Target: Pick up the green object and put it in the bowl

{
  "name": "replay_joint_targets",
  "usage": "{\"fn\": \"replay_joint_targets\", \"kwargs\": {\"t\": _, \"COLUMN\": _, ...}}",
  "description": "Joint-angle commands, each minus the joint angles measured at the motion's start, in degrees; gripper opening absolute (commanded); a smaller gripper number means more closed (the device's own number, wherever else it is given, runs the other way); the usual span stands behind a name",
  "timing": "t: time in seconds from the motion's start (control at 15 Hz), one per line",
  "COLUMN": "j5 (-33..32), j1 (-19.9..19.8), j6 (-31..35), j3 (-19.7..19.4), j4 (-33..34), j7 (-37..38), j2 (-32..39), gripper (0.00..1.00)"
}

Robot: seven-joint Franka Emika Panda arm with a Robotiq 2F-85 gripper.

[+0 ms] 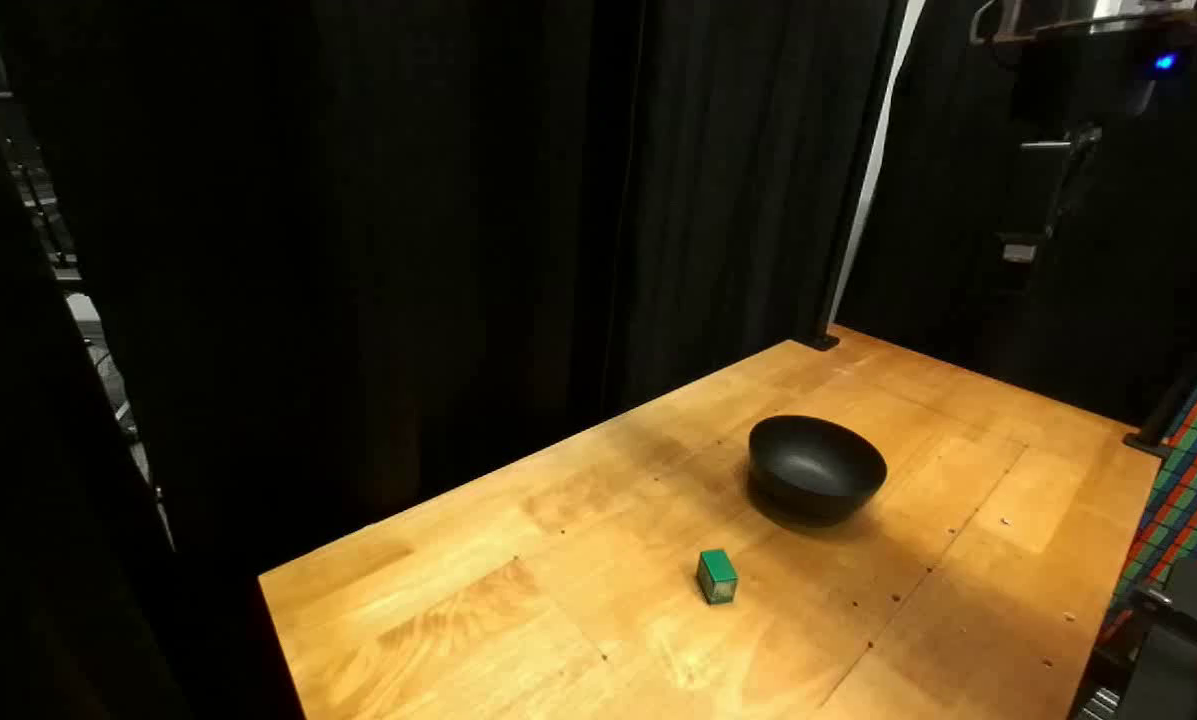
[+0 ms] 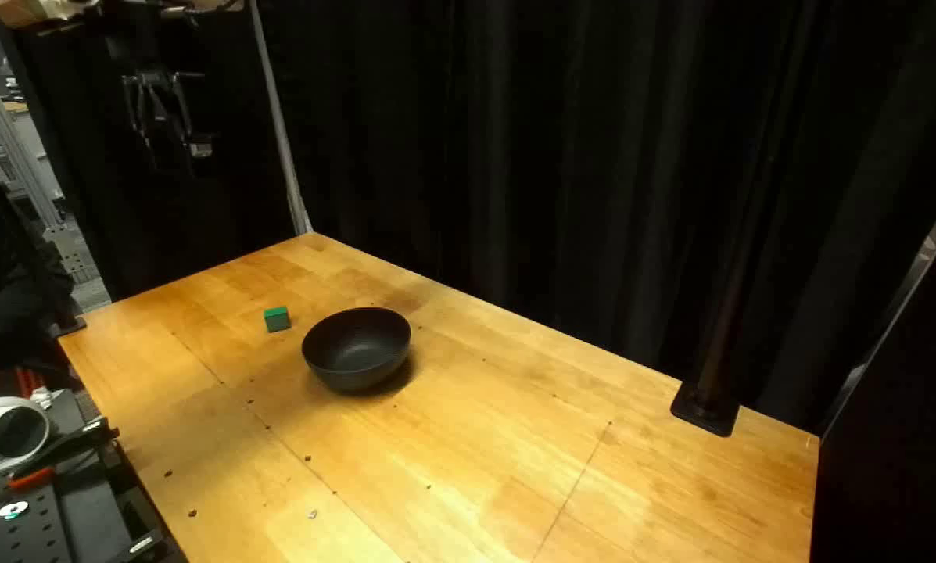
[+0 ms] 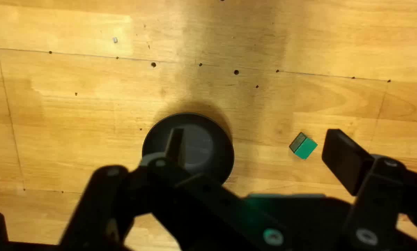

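The small green block (image 1: pixel 717 577) rests on the wooden table, apart from the bowl; it also shows in an exterior view (image 2: pixel 277 319) and in the wrist view (image 3: pixel 303 146). The black bowl (image 1: pixel 816 468) stands upright on the table beside it, also in an exterior view (image 2: pixel 356 349). In the wrist view the bowl (image 3: pixel 208 139) lies partly behind a finger. No contents show in it. My gripper (image 3: pixel 255 143) is open, with nothing between its fingers. It hangs high above the table in both exterior views (image 2: pixel 177 150), dark against the curtain.
The wooden table (image 2: pixel 468 438) has small holes and drawn lines. A black post base (image 2: pixel 704 410) stands at its edge, and black curtains (image 1: pixel 438 250) hang behind. A dark cart with tools and a white roll (image 2: pixel 18 430) stands beside the table.
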Motion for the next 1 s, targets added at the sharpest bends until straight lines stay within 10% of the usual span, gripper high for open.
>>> {"fn": "replay_joint_targets", "kwargs": {"t": 0.0, "j5": -0.09, "j1": 0.28, "j6": -0.11, "j3": -0.23, "j4": 0.34, "j7": 0.11, "j2": 0.02, "gripper": 1.00}}
{"fn": "replay_joint_targets", "kwargs": {"t": 0.93, "j5": 2.21, "j1": 6.72, "j6": 25.90, "j3": 5.77, "j4": 11.14, "j7": 9.59, "j2": 37.18, "gripper": 1.00}}
